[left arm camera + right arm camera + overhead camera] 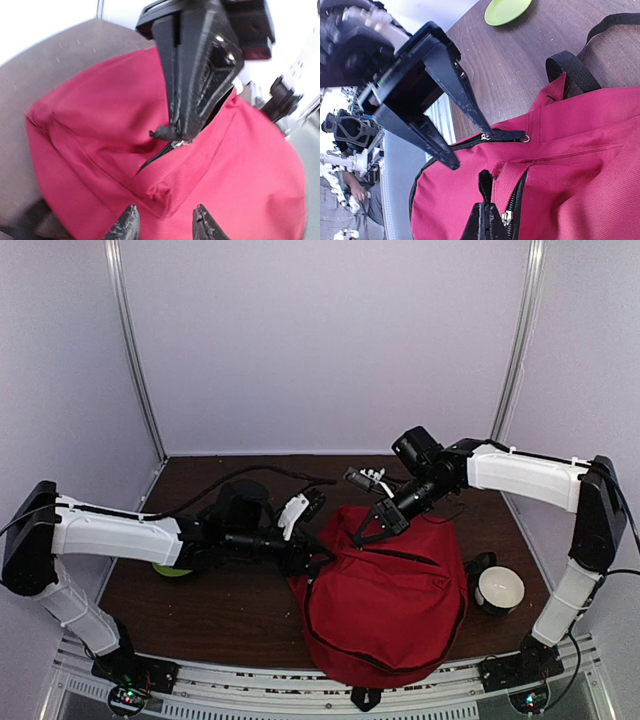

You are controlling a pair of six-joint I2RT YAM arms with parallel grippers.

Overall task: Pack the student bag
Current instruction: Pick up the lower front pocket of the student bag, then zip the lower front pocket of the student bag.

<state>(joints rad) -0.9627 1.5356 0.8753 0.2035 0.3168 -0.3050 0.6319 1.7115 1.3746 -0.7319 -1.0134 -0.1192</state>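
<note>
The student bag [385, 600], a large red backpack, lies flat at the front middle of the table. My right gripper [484, 206] is at its top edge, shut on the black pull tab [485, 183] of the front pocket's zipper [516, 200]. The left wrist view shows the same grip on the tab [162, 133]. My left gripper [167, 225] hovers open just over the red fabric at the bag's upper left corner, with nothing between its fingertips [131, 222]. A second zipper [502, 135] runs along the bag's top beside the left gripper's fingers [440, 145].
A green plate [172, 570] lies on the table under the left arm. A white bowl [498, 590] stands to the right of the bag. The bag's black strap [570, 67] loops onto the dark wooden table [230, 615]. Both arms meet over the bag's top.
</note>
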